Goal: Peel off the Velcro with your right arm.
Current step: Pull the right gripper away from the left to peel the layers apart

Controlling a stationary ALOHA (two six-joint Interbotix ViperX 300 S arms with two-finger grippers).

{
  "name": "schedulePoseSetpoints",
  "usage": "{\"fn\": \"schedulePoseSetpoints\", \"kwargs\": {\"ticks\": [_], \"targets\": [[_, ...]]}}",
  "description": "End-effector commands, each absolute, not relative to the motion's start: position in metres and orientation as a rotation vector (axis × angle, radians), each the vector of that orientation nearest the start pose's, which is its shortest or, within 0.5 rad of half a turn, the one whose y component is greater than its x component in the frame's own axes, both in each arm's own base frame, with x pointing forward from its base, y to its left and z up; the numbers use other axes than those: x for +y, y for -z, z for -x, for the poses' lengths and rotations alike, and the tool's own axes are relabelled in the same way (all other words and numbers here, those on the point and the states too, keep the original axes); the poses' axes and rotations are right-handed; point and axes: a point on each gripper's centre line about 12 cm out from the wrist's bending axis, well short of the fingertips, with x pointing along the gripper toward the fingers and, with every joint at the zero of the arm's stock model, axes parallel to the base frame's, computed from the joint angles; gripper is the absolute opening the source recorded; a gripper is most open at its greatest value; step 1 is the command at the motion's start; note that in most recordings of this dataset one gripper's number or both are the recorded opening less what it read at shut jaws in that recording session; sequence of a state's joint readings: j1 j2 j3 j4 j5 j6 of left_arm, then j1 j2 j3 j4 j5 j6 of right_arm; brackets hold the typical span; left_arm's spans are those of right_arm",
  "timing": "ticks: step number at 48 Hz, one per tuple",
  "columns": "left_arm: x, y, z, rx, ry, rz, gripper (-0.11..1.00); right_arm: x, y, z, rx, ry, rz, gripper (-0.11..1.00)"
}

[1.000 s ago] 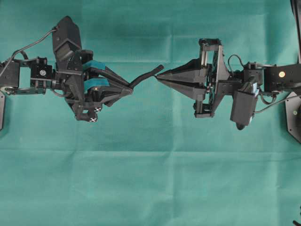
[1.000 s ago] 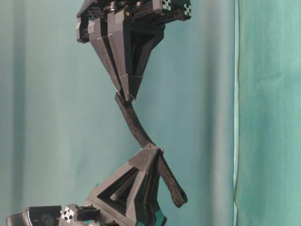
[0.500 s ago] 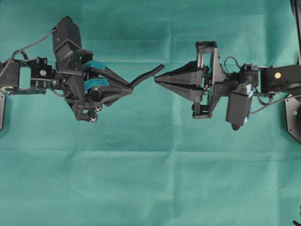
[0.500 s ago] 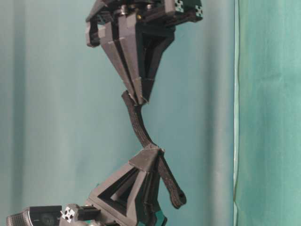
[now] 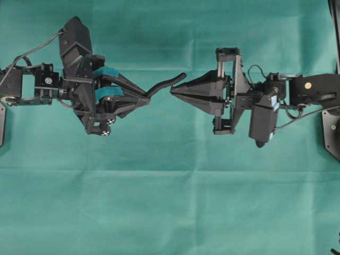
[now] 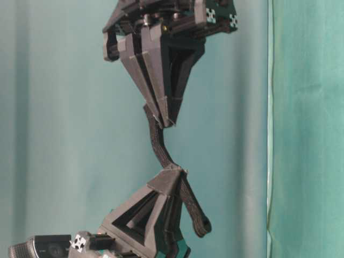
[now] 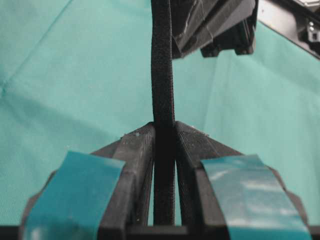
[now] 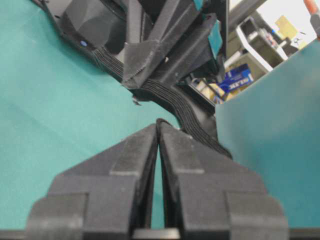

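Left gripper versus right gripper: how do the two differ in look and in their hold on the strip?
The left gripper has teal-padded fingers; the right gripper has plain dark wedge fingers. The left gripper clamps the Velcro strip partway along, a loose end hanging beyond; the right gripper pinches only one tip. Both are shut, facing each other above the green cloth.

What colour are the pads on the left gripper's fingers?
Teal, on otherwise black fingers; clearest in the left wrist view, where the left gripper clamps the black Velcro.
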State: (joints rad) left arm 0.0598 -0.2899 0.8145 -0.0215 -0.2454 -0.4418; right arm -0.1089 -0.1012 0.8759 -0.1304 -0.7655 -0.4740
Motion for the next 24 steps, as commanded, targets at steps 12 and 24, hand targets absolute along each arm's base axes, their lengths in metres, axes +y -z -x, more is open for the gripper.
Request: {"fn": "schedulePoseSetpoints", "kwargs": {"ticks": [12, 24], "targets": [[0.026, -0.258, -0.344, 0.215, -0.132, 0.471, 0.10, -0.025, -0.228, -0.373, -0.029, 0.012, 0.568, -0.09], [0.030, -0.260, -0.344, 0.196, -0.140, 0.472, 0.10, -0.024, -0.223, -0.378, -0.019, 0.003, 0.567, -0.09]]}}
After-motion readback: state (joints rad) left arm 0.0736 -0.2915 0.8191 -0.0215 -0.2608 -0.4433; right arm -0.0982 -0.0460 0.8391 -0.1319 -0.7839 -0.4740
